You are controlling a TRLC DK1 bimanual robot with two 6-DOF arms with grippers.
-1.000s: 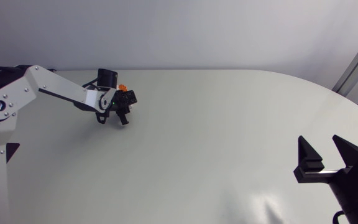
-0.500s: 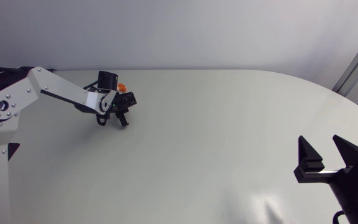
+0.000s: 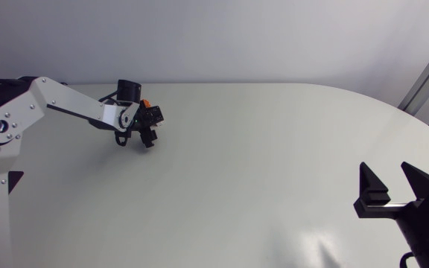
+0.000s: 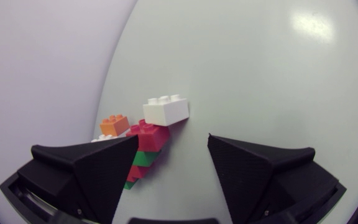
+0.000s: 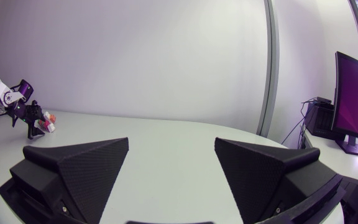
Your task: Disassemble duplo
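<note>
The left tool (image 4: 173,143) is open, its fingers spread wide and low over the counter (image 3: 274,149) near the far left corner. The duplo (image 4: 143,140) lies just beside one finger, not clamped: a white brick (image 4: 165,111) on red and green ones, with an orange brick (image 4: 114,124) behind. The step looks like reopening after being closed at the bricks. Next the tool must centre on the stack and close. The right tool (image 3: 389,182), also open, sits well apart at the near right corner.
</note>
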